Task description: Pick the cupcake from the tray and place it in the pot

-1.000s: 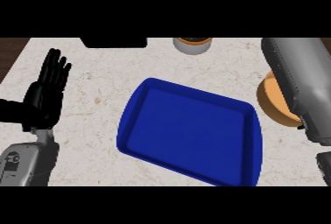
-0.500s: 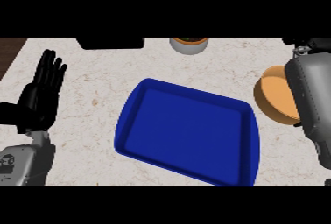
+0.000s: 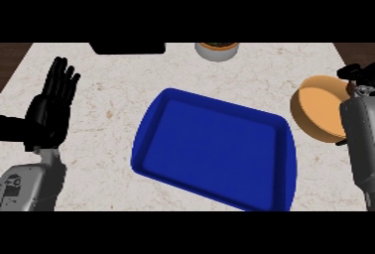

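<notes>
tray (image 3: pixel 219 154) centre of counter (image 3: pixel 117 84), pot (image 3: pixel 316 114) just right of it, small container (image 3: pixel 217 50) behind at far edge.

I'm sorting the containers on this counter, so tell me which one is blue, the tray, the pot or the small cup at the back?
The tray in the middle is blue. The pot at the right is orange-tan, and the cup at the back edge is grey.

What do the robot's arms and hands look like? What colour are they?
The left hand is black, with long thin fingers and a thumb. It sits on a grey forearm with a smooth rounded shell and small dark markings. The right forearm is grey too, a long rounded tube. Only a small black bit of the right hand shows above it.
</notes>
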You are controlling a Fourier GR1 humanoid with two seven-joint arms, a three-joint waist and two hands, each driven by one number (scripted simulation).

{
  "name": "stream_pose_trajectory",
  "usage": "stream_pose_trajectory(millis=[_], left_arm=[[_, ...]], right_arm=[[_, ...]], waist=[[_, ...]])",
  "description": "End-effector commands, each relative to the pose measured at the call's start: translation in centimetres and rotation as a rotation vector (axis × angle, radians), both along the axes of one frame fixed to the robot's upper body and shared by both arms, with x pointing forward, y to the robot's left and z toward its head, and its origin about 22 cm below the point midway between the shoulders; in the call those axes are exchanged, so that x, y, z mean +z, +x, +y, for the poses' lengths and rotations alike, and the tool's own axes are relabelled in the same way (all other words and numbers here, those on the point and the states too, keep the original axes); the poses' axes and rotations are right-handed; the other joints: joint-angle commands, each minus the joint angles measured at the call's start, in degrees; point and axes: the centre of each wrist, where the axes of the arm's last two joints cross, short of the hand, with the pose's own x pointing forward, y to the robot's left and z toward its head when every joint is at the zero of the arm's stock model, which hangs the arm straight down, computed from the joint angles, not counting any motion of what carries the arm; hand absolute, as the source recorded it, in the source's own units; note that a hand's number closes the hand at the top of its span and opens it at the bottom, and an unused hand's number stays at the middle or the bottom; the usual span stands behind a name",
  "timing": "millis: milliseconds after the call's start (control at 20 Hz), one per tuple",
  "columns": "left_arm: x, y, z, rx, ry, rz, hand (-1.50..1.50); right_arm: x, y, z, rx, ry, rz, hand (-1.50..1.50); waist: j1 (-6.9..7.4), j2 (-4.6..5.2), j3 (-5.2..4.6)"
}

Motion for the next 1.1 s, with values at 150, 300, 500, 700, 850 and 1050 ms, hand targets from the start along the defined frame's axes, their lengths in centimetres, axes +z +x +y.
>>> stream_pose_trajectory(millis=[150, 300, 500, 700, 850, 1050], left_arm=[[0.3, 0.0, -0.1, -0.008, 0.000, 0.002, 0.00], [1.9, 0.6, -1.9, -0.016, 0.000, -0.015, 0.00], [-0.4, 0.8, -1.2, -0.012, 0.010, -0.014, 0.00], [0.3, -0.4, 0.4, -0.025, -0.001, 0.006, 0.00], [0.7, 0.5, 1.3, -0.007, 0.002, 0.005, 0.00], [1.3, 0.1, 1.1, -0.007, -0.005, 0.000, 0.00]], right_arm=[[-2.8, -2.3, -2.3, -0.046, 0.319, -0.143, -1.50], [-4.6, -2.1, -4.7, 0.049, 0.306, -0.152, -1.50], [-2.9, -1.9, -1.0, 0.137, 0.226, -0.280, -1.50], [-1.2, -2.7, -1.4, 0.144, 0.195, -0.457, -1.50], [-0.7, -2.8, -2.6, 0.077, 0.231, -0.587, -1.50], [-0.7, -4.2, -1.6, 0.042, 0.247, -0.733, -1.50]], waist=[[0.39, 0.14, 0.03], [1.13, 0.42, 0.08], [0.82, 0.34, 0.00], [0.74, 0.09, 0.00], [0.63, 0.22, 0.01], [0.57, 0.05, 0.00]])
